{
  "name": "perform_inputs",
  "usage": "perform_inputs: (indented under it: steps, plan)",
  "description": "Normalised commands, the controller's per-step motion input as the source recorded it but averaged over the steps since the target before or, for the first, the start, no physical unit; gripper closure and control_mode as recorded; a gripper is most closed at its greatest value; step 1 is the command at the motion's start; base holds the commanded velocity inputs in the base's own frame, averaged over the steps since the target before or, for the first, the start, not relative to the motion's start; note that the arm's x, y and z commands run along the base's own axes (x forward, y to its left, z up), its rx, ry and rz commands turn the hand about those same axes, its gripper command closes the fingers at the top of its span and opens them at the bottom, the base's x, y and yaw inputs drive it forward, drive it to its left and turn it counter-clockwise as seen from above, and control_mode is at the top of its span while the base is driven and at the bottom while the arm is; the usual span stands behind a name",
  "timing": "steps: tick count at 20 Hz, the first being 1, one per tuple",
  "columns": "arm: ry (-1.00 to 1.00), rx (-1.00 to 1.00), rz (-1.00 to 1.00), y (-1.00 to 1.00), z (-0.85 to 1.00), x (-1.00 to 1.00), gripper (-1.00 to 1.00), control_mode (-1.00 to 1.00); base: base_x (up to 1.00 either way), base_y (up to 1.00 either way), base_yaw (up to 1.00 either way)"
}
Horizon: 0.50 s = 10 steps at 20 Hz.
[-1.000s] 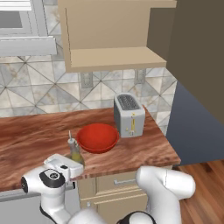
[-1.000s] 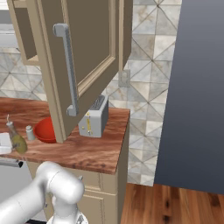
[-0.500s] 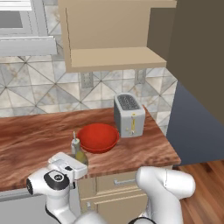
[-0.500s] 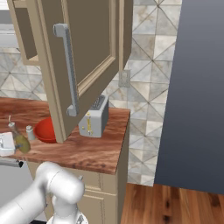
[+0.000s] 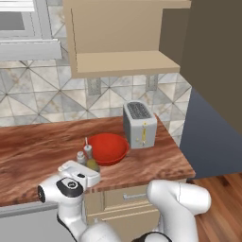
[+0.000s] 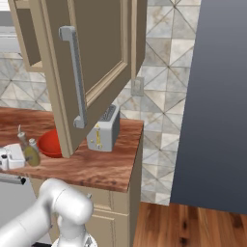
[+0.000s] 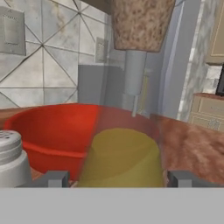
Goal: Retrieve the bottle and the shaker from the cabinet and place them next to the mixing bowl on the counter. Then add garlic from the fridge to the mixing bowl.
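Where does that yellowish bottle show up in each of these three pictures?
Left base view: the bottle is lower left of centre, beside the red bowl.
Right base view: far left, by the bowl.
Hand view: bottom centre.
Shared landmark: the bowl.

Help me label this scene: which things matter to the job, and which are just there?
Job: bottle, shaker, mixing bowl, counter, cabinet, fridge, gripper.
Just there: toaster, wall outlets.

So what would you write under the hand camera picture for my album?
Gripper closed around the olive-yellow bottle, with the grey shaker and the red mixing bowl beside it.
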Motion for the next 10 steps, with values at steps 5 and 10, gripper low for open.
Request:
perform_inputs:
  steps: [5, 10]
  plan:
    - [0.0, 0.0, 0.01, -0.16, -0.26, 0.13, 1.0, -1.0, 0.0, 0.0, 0.0]
    - [0.0, 0.0, 0.0, -0.03, -0.41, 0.0, 1.0, -1.0, 0.0, 0.0, 0.0]
